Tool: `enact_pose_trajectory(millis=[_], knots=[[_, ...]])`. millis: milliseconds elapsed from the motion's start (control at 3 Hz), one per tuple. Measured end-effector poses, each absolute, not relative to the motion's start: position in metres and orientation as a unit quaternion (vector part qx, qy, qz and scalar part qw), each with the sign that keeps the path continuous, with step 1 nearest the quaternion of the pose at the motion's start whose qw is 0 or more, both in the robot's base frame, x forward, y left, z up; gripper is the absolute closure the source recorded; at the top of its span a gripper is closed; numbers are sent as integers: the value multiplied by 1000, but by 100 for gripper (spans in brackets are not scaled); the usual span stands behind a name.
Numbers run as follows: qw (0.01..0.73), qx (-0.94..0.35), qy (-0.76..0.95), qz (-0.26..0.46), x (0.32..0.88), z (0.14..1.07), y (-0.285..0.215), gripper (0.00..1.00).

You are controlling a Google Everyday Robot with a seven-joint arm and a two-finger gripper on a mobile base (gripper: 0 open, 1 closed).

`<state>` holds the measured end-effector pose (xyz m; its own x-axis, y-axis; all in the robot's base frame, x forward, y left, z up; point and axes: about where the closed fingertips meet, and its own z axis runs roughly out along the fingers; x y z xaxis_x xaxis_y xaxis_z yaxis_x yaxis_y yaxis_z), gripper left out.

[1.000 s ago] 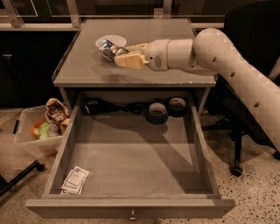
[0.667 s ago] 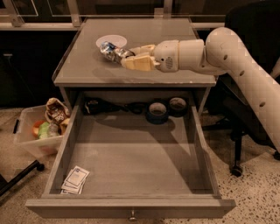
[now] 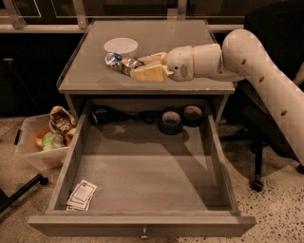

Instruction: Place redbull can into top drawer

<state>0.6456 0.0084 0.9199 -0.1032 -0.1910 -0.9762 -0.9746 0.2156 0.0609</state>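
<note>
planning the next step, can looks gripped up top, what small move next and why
Probably move out toward the open drawer. The gripper is shut on the redbull can, which lies on its side low over the table top near the white bowl. The top drawer stands open below, so carrying it past the front edge should bring it over the drawer.

Speckled terrazzo floor (image 3: 285,213) lies under a grey table (image 3: 190,33); a black wheeled office chair (image 3: 280,14) stands right, dark wall (image 3: 28,66) behind.

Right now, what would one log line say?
gripper: over tabletop, at can | can: near bowl, not yet in drawer | drawer: open
</note>
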Motion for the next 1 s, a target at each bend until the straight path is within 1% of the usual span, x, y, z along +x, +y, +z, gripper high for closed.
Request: enact_pose_trajectory(millis=[333,667,1000], knots=[[470,-484,604,424,637,920,10,100],[457,-507,576,449,600,917,7,100],[431,-521,572,465,563,892,2,100]])
